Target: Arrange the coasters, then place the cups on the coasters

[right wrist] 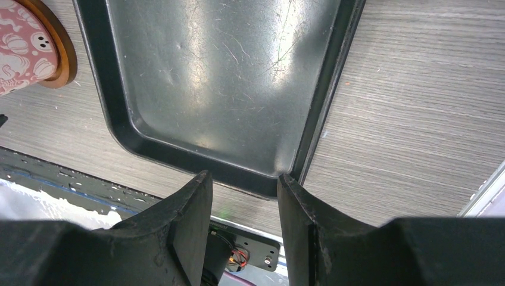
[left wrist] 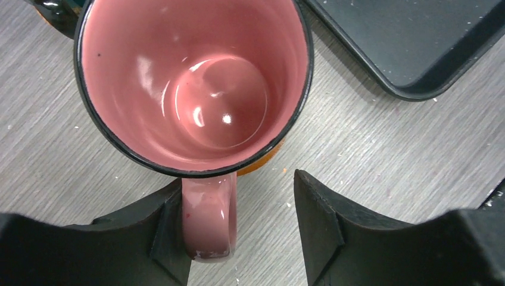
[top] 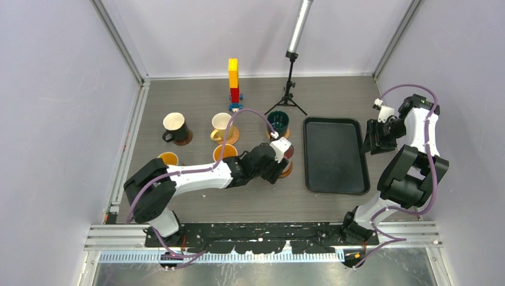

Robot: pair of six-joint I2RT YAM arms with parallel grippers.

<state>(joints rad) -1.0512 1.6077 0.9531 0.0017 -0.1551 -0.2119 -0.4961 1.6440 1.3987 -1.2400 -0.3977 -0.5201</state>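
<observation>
The pink cup [left wrist: 196,77] stands upright on an orange-brown coaster [left wrist: 262,162], left of the black tray. My left gripper [left wrist: 238,182] is open around its handle [left wrist: 208,217]. The handle rests against the left finger, with a gap to the right finger. From above, the left gripper [top: 280,158] covers most of this cup [top: 287,149]. The black cup [top: 174,126], cream-yellow cup [top: 221,125] and dark green cup [top: 277,122] stand on coasters behind. Two orange-inside cups [top: 168,158] [top: 224,153] are in front. My right gripper [right wrist: 244,176] is open and holds nothing, above the tray's edge.
The black tray [top: 333,155] lies right of the cups and holds nothing. A yellow-and-red brick tower [top: 233,83] and a small tripod [top: 289,95] stand at the back. Bare table lies in front of the cups and right of the tray.
</observation>
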